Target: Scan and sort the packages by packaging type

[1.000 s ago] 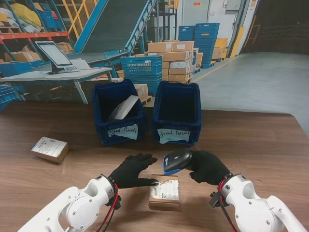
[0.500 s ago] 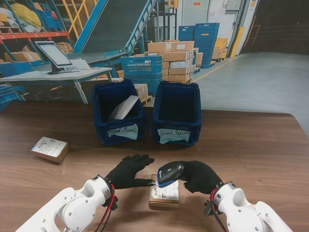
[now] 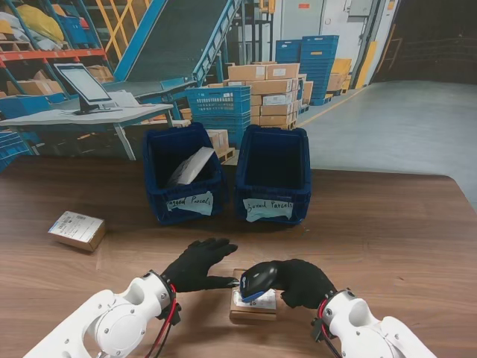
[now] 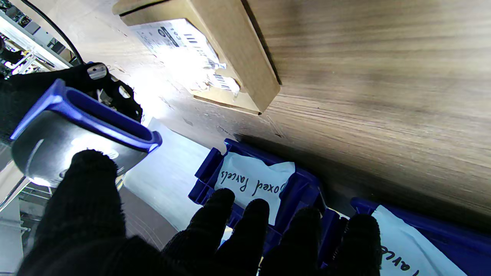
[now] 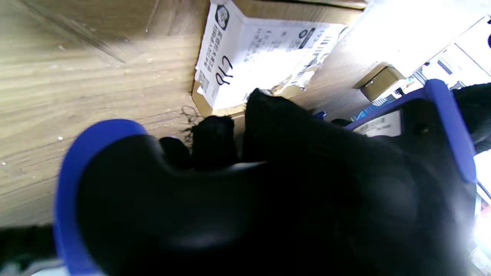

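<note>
Blue bins point(image 3: 223, 175) behind boxed parcel point(image 3: 252, 304).

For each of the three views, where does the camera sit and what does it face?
Stand view: above the shoulders, facing the table; both arms, left hand, right hand.
Left wrist view: along the left fingers, facing the bins.
Right wrist view: behind the scanner, facing the table.
Shared by all: the labelled box, and the scanner.
</note>
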`<state>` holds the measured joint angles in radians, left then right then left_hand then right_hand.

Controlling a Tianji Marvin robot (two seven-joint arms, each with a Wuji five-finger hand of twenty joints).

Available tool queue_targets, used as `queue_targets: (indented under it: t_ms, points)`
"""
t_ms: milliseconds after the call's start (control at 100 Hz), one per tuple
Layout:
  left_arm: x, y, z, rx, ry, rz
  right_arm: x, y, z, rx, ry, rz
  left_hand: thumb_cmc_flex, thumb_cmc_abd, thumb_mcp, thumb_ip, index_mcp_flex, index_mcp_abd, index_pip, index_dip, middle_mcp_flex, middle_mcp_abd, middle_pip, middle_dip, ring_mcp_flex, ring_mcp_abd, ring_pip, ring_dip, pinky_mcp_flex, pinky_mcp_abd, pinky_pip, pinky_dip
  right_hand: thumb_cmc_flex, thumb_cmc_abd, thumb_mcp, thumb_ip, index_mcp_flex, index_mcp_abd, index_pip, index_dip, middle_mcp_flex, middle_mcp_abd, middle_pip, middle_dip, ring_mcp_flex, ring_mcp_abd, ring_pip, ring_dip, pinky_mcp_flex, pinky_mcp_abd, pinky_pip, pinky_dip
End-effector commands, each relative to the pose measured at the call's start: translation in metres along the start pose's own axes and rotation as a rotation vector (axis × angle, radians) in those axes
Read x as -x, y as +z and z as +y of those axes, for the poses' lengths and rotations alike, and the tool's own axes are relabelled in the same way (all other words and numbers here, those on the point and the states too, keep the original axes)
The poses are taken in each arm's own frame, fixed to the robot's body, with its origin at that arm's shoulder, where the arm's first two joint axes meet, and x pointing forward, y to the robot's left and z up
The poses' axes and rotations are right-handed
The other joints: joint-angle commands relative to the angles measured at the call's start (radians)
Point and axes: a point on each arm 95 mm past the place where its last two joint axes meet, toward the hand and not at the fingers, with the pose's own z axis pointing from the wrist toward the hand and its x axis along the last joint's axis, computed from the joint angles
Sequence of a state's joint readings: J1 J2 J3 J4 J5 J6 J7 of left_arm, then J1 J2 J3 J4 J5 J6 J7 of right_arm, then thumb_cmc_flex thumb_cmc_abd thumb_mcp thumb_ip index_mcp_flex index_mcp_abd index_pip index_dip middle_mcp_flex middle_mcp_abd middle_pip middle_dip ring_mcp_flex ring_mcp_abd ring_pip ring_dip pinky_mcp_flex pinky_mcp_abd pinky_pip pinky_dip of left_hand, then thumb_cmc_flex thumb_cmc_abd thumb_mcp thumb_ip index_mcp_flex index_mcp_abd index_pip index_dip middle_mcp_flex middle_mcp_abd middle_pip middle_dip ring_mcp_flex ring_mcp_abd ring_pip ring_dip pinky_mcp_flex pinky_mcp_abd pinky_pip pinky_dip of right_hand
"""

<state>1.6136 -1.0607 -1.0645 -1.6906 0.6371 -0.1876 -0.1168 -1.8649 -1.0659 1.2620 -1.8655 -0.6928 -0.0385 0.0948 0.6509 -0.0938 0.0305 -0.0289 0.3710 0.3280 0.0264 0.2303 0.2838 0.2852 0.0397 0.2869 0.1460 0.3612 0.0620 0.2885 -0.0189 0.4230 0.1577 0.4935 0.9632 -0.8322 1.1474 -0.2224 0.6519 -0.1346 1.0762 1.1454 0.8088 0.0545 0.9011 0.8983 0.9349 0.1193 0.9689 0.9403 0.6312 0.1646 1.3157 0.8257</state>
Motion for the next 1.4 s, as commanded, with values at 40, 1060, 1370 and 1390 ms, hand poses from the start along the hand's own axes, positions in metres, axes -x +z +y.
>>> queue_targets:
  t_ms: [40,1060,1370,1390]
  points:
    - [-0.005,0.0,0.002,0.014,-0.003,0.015,-0.001,0.002,-0.006,-0.018,-0.006,0.005,0.028,0.007,0.019,0.027,0.012,-0.026,0.006,0.009,-0.002,-0.011,-0.003,0.011,0.007,-0.005,0.006,0.007,-0.005,0.002,0.007,-0.005,0.087,0.047,0.097,0.011,0.076,-0.047,0.023,0.033,0.013,0.006,-0.001,0.005,0.017,0.011,0.008,0.016,0.02,-0.002,0.024,0.018]
    - [-0.006,-0.003,0.003,0.033,-0.001,0.026,0.003,0.019,-0.027,-0.024,-0.109,0.011,0.025,0.006,0.019,0.027,0.006,-0.028,0.005,0.009,-0.008,-0.013,-0.004,0.01,-0.001,-0.006,0.003,0.004,-0.007,0.002,0.005,-0.006,0.084,0.05,0.097,0.012,0.073,-0.049,0.023,0.034,0.012,0.004,0.002,0.001,0.018,0.006,0.009,0.013,0.026,-0.006,0.023,0.009]
    - [-0.006,-0.004,0.002,0.038,0.002,0.027,0.003,0.02,-0.029,-0.029,-0.107,0.018,0.025,0.006,0.02,0.027,0.005,-0.027,0.005,0.01,-0.01,-0.012,-0.004,0.009,-0.002,-0.006,0.003,0.003,-0.008,0.001,0.004,-0.006,0.084,0.051,0.097,0.012,0.072,-0.049,0.023,0.034,0.011,0.003,0.002,0.001,0.018,0.006,0.009,0.012,0.027,-0.007,0.023,0.009]
    - [-0.006,-0.003,0.002,0.039,0.003,0.027,0.003,0.02,-0.028,-0.028,-0.106,0.018,0.026,0.006,0.02,0.027,0.006,-0.027,0.005,0.01,-0.01,-0.011,-0.004,0.009,-0.002,-0.006,0.003,0.003,-0.008,0.001,0.004,-0.006,0.084,0.051,0.097,0.012,0.072,-0.05,0.023,0.034,0.011,0.001,0.002,0.001,0.018,0.005,0.009,0.013,0.027,-0.007,0.023,0.009]
